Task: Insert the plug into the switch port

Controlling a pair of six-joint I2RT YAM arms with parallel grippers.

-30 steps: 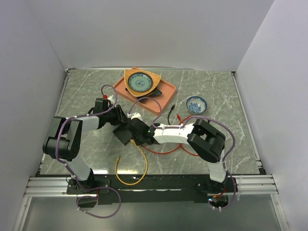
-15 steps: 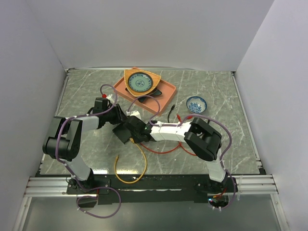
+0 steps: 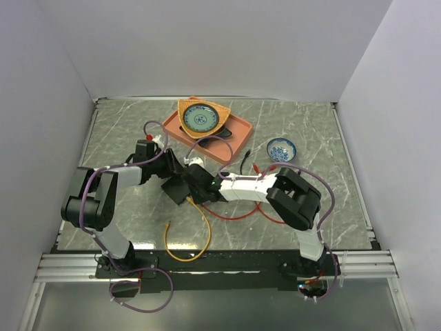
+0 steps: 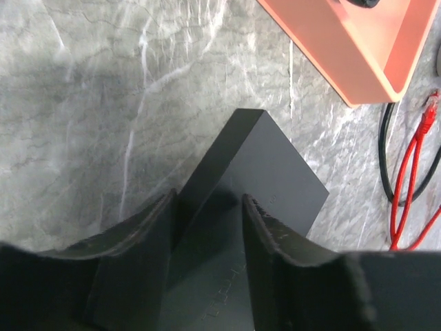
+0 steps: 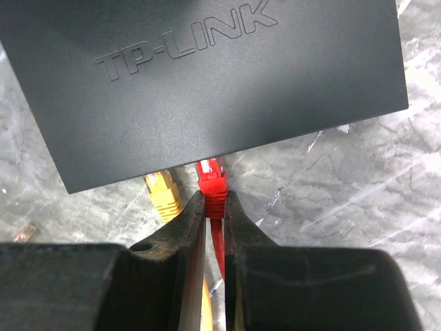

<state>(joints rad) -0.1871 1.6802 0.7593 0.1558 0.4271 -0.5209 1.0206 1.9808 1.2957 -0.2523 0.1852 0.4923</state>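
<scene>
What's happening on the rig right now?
The right pincer grips the red plug and has its nose at the near edge of the black TP-LINK switch. A yellow plug sits right beside it at the same edge. The left pincer is opening around the switch on the opposite side, letting it go. The wrist view doesn't show whether the red plug is fully seated.

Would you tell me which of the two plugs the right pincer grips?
The red plug, pinched in the right pincer; the yellow plug beside it at the switch is ungripped.
</scene>
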